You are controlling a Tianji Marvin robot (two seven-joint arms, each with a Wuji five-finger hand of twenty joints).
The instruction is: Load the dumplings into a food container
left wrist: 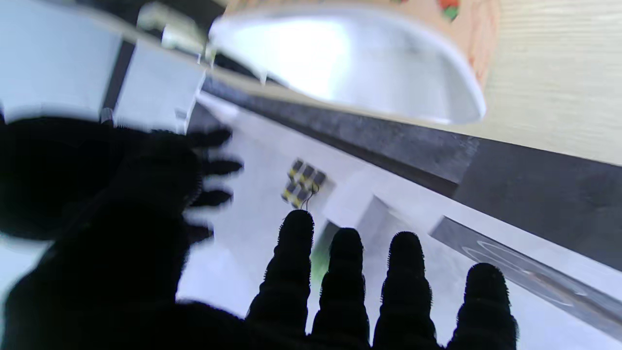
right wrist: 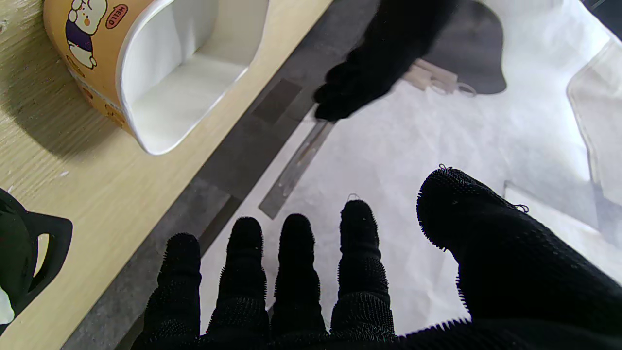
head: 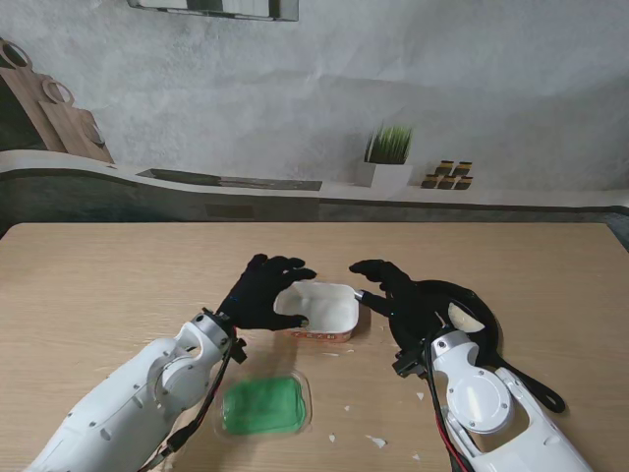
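left hand (head: 263,291) open at paper food container (head: 316,310) | right hand (head: 398,295) open, empty over black pan (head: 482,320) | steady container — pinch dumpling (head: 463,316) gently

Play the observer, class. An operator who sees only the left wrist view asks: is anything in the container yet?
Observer: No. The right wrist view shows the food container with a bare white inside.
Operator: Where are the dumplings?
Observer: In the stand view a pale piece, probably a dumpling, lies on a black tray to the right of the container, under the open right hand.
Operator: Is anything nearer to me?
Observer: Yes. A green box lies beside the left arm, nearer than the open left hand.
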